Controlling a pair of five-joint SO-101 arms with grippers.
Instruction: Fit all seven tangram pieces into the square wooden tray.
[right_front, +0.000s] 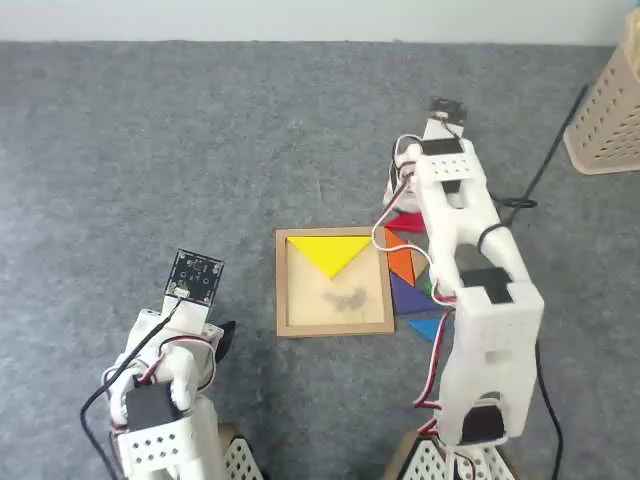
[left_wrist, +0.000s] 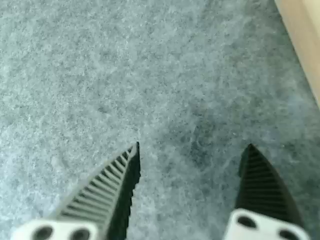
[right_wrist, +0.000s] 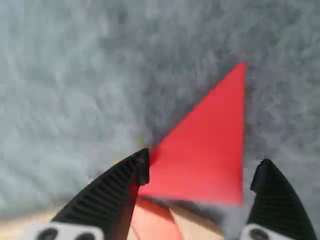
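Note:
The square wooden tray (right_front: 283, 290) lies mid-table with a yellow triangle (right_front: 328, 252) in its far part. Just right of the tray, a red triangle (right_front: 405, 222), an orange piece (right_front: 400, 264), a purple piece (right_front: 408, 295), a green sliver (right_front: 425, 287) and a blue piece (right_front: 427, 327) lie partly under the right arm (right_front: 455, 200). My right gripper (right_wrist: 204, 157) is open, its fingers astride the red triangle (right_wrist: 205, 150), with the orange piece (right_wrist: 150, 220) close behind. My left gripper (left_wrist: 192, 146) is open over bare carpet, left of the tray's rim (left_wrist: 300, 40).
A perforated beige basket (right_front: 610, 100) stands at the far right edge. Grey carpet covers the table, with open room on the far side and to the left of the tray. The left arm (right_front: 165, 390) sits at the near left.

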